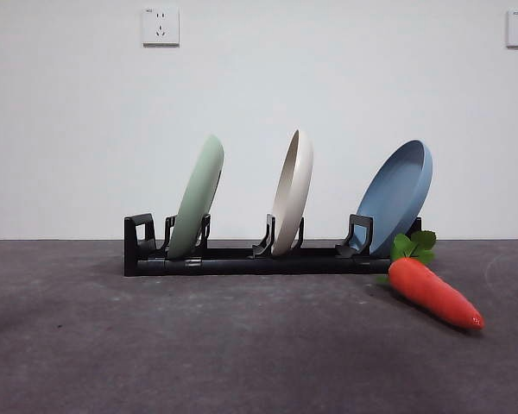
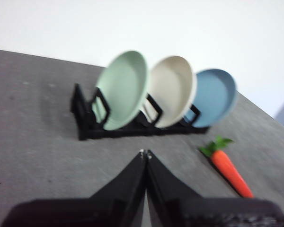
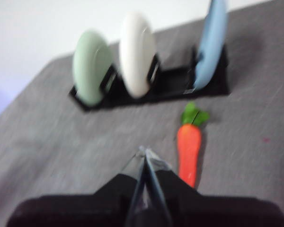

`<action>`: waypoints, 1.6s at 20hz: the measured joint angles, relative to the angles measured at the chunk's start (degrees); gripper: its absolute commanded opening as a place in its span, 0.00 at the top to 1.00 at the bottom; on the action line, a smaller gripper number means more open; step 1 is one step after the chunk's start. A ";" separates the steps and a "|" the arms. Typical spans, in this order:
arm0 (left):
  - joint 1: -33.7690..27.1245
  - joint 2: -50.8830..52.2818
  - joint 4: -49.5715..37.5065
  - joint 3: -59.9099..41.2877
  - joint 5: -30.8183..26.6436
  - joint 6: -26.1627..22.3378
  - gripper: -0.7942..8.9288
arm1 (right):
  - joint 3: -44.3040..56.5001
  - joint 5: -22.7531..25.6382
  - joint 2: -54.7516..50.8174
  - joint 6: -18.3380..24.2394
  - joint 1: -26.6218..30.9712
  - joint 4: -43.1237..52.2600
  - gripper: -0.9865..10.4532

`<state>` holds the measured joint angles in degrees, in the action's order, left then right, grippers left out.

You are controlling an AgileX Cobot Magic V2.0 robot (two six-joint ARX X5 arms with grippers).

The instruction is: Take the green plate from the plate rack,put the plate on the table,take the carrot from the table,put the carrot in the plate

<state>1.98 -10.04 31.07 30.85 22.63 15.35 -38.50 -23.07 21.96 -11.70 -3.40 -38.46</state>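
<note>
Green plate (image 1: 196, 198) stands leaning in the plate rack (image 1: 242, 259), at about 9 o'clock from the cream plate (image 1: 292, 191); carrot (image 1: 433, 291) lies on the table (image 1: 155, 345) by the rack's 3 o'clock end. Left gripper (image 2: 145, 152) and right gripper (image 3: 143, 151) hang back, jaws pressed together, holding nothing. Best to spread the left jaws, pinch the plate's top rim, and lift straight out of the prongs.

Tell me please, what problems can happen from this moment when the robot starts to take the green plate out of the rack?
1. The green plate leans in the plate rack close to the cream plate; a crooked pull could knock that one.
2. The rack looks light, so it might lift or slide along with the plate.
3. Both the left gripper and the right gripper are shut and away from the rack; one must open before reaching the rim.
</note>
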 measured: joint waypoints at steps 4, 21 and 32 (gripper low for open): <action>0.00 -5.49 6.67 7.17 5.20 -3.21 0.92 | -9.40 -3.87 6.82 6.38 0.00 -11.69 0.92; 0.00 -17.00 28.26 22.73 12.04 -16.24 0.33 | -20.33 -5.33 16.02 17.66 -1.09 -31.21 0.34; 0.20 -29.03 17.49 27.04 13.53 -15.74 0.33 | -20.35 -5.40 16.44 17.22 -1.09 -31.21 0.34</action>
<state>2.17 -39.07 48.56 57.89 36.16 -0.38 -58.85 -28.47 38.39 5.52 -4.49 -69.67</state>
